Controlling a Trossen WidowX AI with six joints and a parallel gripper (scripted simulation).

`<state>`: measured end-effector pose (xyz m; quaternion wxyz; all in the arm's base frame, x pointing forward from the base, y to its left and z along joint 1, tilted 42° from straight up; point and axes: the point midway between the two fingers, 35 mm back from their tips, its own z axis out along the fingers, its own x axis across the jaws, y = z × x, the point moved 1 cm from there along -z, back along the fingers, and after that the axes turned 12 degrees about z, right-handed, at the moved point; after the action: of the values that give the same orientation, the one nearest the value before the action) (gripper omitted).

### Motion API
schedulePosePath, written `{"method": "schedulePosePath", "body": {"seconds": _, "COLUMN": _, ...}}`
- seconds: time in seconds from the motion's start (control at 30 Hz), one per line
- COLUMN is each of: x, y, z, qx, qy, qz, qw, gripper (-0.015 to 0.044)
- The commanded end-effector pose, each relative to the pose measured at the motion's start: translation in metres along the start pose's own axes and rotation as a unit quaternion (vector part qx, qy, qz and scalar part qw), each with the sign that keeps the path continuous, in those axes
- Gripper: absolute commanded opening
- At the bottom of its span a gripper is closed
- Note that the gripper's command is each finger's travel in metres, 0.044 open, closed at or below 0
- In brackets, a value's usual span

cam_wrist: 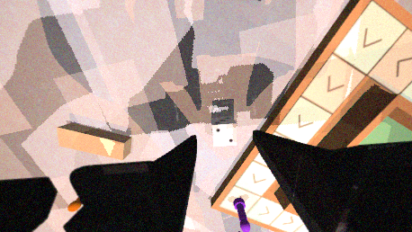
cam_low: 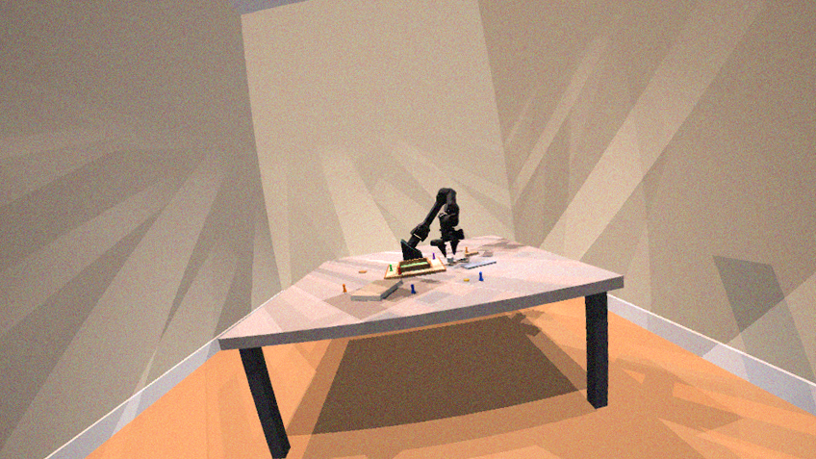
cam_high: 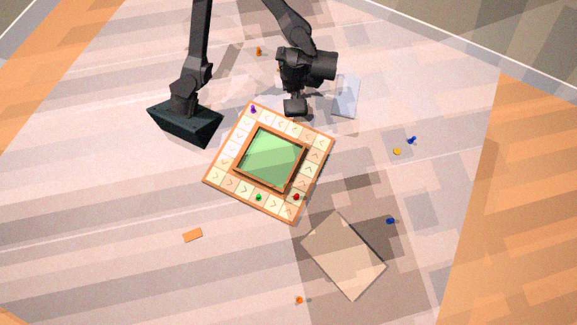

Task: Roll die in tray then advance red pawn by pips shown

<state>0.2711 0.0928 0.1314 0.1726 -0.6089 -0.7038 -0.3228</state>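
- Hard patches of light and shadow are crossing the bench (cam_high: 121,193) (cam_low: 539,272) (cam_wrist: 27,108).
- Jaws (cam_high: 293,96) (cam_low: 448,252) are standing partly open, released, gripping nothing.
- Beyond their tips, the die (cam_low: 450,259) (cam_wrist: 224,136) is sitting on the bench beside the board (cam_high: 208,180) (cam_low: 387,277) (cam_wrist: 215,200), outside the tray (cam_high: 258,179) (cam_low: 414,265) (cam_wrist: 396,103). It is probably light, stiff and somewhat slippery; opposite flat sides are offering the best hold.
- From above, the arm is hiding the die; the wrist view is showing two pips on its pale face, the dark face staying unreadable.
- Farther off, the red pawn (cam_high: 296,196) is falling outside the wrist view.
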Motion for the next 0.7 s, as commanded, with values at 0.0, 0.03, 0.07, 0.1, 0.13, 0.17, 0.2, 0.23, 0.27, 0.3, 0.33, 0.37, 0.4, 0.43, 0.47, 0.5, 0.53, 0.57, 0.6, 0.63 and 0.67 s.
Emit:
{"method": "schedulePosePath", "body": {"seconds": 0.0, "x": -0.002, "y": -0.001, "z": 0.007, "qx": 0.002, "qy": -0.002, "qz": 0.004, "qw": 1.0, "gripper": 0.0275}}
{"method": "schedulePosePath", "body": {"seconds": 0.03, "x": -0.002, "y": -0.001, "z": 0.009, "qx": 0.002, "qy": -0.002, "qz": 0.004, "qw": 1.0, "gripper": 0.0275}}
{"method": "schedulePosePath", "body": {"seconds": 0.07, "x": -0.002, "y": -0.001, "z": 0.01, "qx": 0.002, "qy": -0.002, "qz": 0.004, "qw": 1.0, "gripper": 0.0275}}
{"method": "schedulePosePath", "body": {"seconds": 0.1, "x": -0.002, "y": -0.001, "z": 0.012, "qx": 0.002, "qy": -0.002, "qz": 0.004, "qw": 1.0, "gripper": 0.0275}}
{"method": "schedulePosePath", "body": {"seconds": 0.13, "x": -0.002, "y": -0.001, "z": 0.014, "qx": 0.002, "qy": -0.002, "qz": 0.004, "qw": 1.0, "gripper": 0.0275}}
{"method": "schedulePosePath", "body": {"seconds": 0.17, "x": -0.002, "y": -0.001, "z": 0.015, "qx": 0.002, "qy": -0.002, "qz": 0.004, "qw": 1.0, "gripper": 0.0275}}
{"method": "schedulePosePath", "body": {"seconds": 0.2, "x": -0.001, "y": -0.001, "z": 0.017, "qx": 0.002, "qy": -0.002, "qz": 0.004, "qw": 1.0, "gripper": 0.0275}}
{"method": "schedulePosePath", "body": {"seconds": 0.23, "x": -0.001, "y": -0.002, "z": 0.018, "qx": 0.002, "qy": -0.002, "qz": 0.004, "qw": 1.0, "gripper": 0.0275}}
{"method": "schedulePosePath", "body": {"seconds": 0.27, "x": -0.001, "y": -0.002, "z": 0.02, "qx": 0.002, "qy": -0.001, "qz": 0.004, "qw": 1.0, "gripper": 0.0275}}
{"method": "schedulePosePath", "body": {"seconds": 0.3, "x": -0.001, "y": -0.002, "z": 0.021, "qx": 0.002, "qy": -0.001, "qz": 0.004, "qw": 1.0, "gripper": 0.0275}}
{"method": "schedulePosePath", "body": {"seconds": 0.33, "x": -0.001, "y": -0.002, "z": 0.022, "qx": 0.002, "qy": -0.001, "qz": 0.004, "qw": 1.0, "gripper": 0.0275}}
{"method": "schedulePosePath", "body": {"seconds": 0.37, "x": -0.001, "y": -0.002, "z": 0.022, "qx": 0.002, "qy": -0.001, "qz": 0.004, "qw": 1.0, "gripper": 0.0275}}
{"method": "schedulePosePath", "body": {"seconds": 0.4, "x": -0.001, "y": -0.002, "z": 0.022, "qx": 0.002, "qy": -0.001, "qz": 0.004, "qw": 1.0, "gripper": 0.0249}}
{"method": "schedulePosePath", "body": {"seconds": 0.43, "x": -0.001, "y": -0.002, "z": 0.022, "qx": 0.002, "qy": -0.001, "qz": 0.004, "qw": 1.0, "gripper": 0.0222}}
{"method": "schedulePosePath", "body": {"seconds": 0.47, "x": -0.001, "y": -0.002, "z": 0.022, "qx": 0.002, "qy": -0.001, "qz": 0.004, "qw": 1.0, "gripper": 0.0196}}
{"method": "schedulePosePath", "body": {"seconds": 0.5, "x": -0.001, "y": -0.002, "z": 0.022, "qx": 0.002, "qy": -0.001, "qz": 0.004, "qw": 1.0, "gripper": 0.017}}
{"method": "schedulePosePath", "body": {"seconds": 0.53, "x": -0.001, "y": -0.002, "z": 0.022, "qx": 0.002, "qy": -0.001, "qz": 0.004, "qw": 1.0, "gripper": 0.0144}}
{"method": "schedulePosePath", "body": {"seconds": 0.57, "x": -0.001, "y": -0.002, "z": 0.022, "qx": 0.002, "qy": -0.001, "qz": 0.004, "qw": 1.0, "gripper": 0.0118}}
{"method": "schedulePosePath", "body": {"seconds": 0.6, "x": -0.001, "y": -0.002, "z": 0.022, "qx": 0.002, "qy": -0.001, "qz": 0.004, "qw": 1.0, "gripper": 0.0111}}
{"method": "schedulePosePath", "body": {"seconds": 0.63, "x": -0.001, "y": -0.002, "z": 0.022, "qx": 0.002, "qy": -0.001, "qz": 0.004, "qw": 1.0, "gripper": 0.0104}}
{"method": "schedulePosePath", "body": {"seconds": 0.67, "x": -0.001, "y": -0.002, "z": 0.022, "qx": 0.002, "qy": -0.001, "qz": 0.004, "qw": 1.0, "gripper": 0.0097}}
